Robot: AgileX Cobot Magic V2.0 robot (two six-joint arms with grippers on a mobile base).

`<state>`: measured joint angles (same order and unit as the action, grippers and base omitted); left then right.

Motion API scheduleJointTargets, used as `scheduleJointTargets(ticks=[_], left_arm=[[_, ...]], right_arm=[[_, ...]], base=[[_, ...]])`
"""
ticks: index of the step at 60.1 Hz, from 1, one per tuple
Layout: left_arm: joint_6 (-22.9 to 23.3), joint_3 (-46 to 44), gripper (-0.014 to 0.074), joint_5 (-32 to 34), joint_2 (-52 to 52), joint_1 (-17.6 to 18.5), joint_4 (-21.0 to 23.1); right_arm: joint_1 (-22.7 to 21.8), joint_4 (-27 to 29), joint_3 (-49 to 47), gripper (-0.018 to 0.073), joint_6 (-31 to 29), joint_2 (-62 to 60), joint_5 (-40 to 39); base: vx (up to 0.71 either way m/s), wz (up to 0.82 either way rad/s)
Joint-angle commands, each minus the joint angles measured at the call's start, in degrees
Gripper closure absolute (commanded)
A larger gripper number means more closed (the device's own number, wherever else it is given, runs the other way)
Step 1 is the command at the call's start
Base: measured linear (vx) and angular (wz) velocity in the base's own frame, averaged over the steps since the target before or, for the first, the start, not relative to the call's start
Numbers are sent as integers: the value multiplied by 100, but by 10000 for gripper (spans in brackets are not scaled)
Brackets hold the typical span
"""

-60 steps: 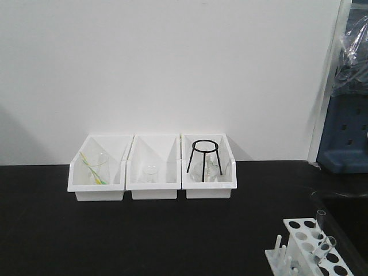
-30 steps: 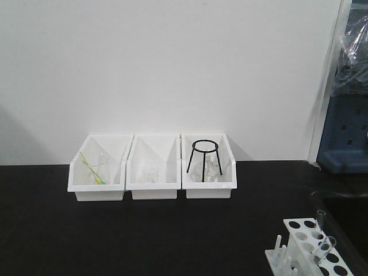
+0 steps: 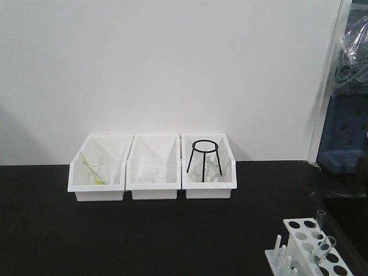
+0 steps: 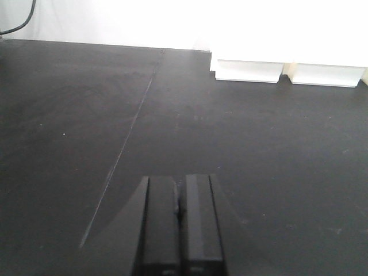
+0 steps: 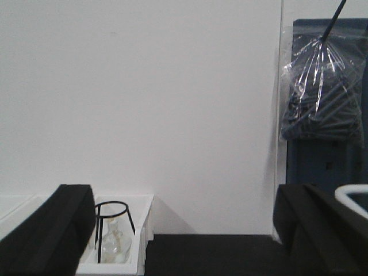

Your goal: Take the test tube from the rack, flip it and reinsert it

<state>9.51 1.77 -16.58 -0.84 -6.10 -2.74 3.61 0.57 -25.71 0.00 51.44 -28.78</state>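
The white rack (image 3: 310, 253) stands at the front right corner of the black table, partly cut off by the frame edge. Two slim clear test tubes stand in it: one upright (image 3: 320, 221) and one leaning (image 3: 325, 247). Only the edge of my right gripper shows in the front view, at the right. In the left wrist view my left gripper (image 4: 180, 181) is shut and empty, low over bare black table. In the right wrist view my right gripper (image 5: 184, 230) is open wide and empty, facing the wall. The rack does not show in either wrist view.
Three white bins (image 3: 152, 187) line the back wall, holding clear beakers. The right bin (image 3: 210, 188) also holds a black ring tripod (image 3: 204, 155), which shows in the right wrist view (image 5: 112, 227) too. A blue box (image 3: 345, 138) and a plastic bag (image 5: 322, 86) stand to the right.
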Motion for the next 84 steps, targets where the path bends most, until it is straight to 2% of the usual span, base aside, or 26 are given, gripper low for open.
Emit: scheduleJointTargets(ticks=[1,11,24,47,53,59,72,84], left_arm=[[1,11,603,503,-17,42,21],[1,11,603,503,-17,42,21],[1,11,603,503,-17,42,21],[1,11,603,503,-17,42,21],[1,11,603,503,-17,42,21],[1,11,603,503,-17,42,21],[1,11,603,503,-17,42,21],[1,11,603,503,-17,42,21]], right_arm=[[-13,-246,551,-109,135,380,-1275],[-13,-715,1508,-40,124,1544,-3239],[-13,-725,1496,-1,96,3094,-4788],[-20,-601,501,-1,0,4303,-4809],[-20,-600,399,29,0,4457,-4811],[-20,-588,399,137,0,4506,-4811],[-20,-586,399,563,-83,4506,-4811],[-20,-574,399,573,-241,4439,-4805]], base=[[0,0],[0,0],[0,0],[0,0],[0,0],[0,0],[0,0],[0,0]])
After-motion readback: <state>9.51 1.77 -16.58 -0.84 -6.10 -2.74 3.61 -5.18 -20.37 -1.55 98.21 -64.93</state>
